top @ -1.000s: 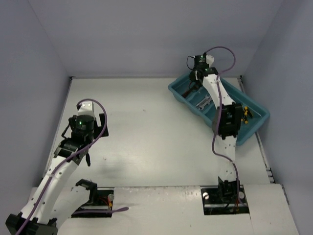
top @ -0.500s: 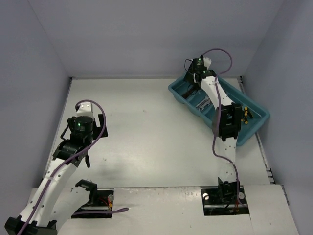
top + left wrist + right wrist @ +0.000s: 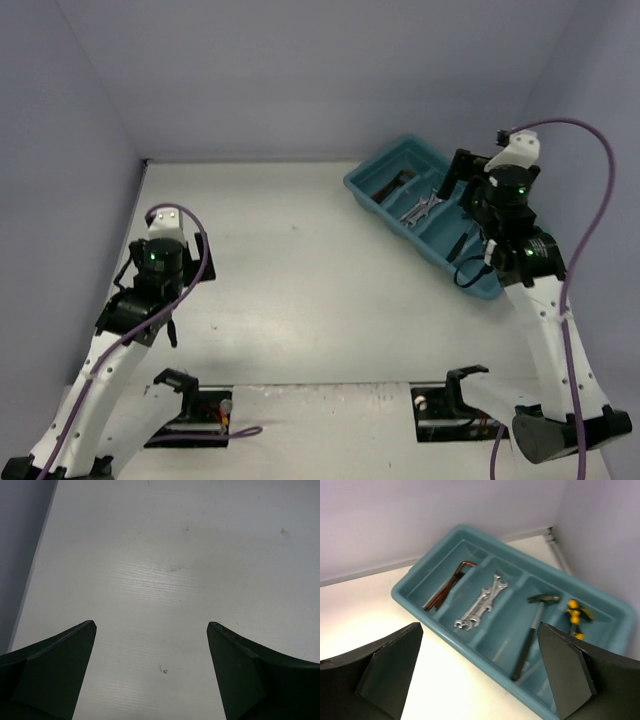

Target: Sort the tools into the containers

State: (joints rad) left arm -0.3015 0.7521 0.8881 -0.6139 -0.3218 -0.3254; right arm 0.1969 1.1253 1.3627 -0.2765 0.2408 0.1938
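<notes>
Right wrist: tools (hammer) in tray

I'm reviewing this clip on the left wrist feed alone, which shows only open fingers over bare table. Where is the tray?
Observer: The top view shows the teal tray at the far right of the table, set at an angle.
Operator: What does it hold?
Observer: The right wrist view shows silver wrenches lying together in one compartment.
Operator: What else is in there?
Observer: Dark hex keys lie in the compartment to the left of the wrenches. A hammer lies in the compartment to their right.
Operator: Is the right arm holding a tool?
Observer: No. The right gripper is open above the tray with nothing between its fingers.
</notes>
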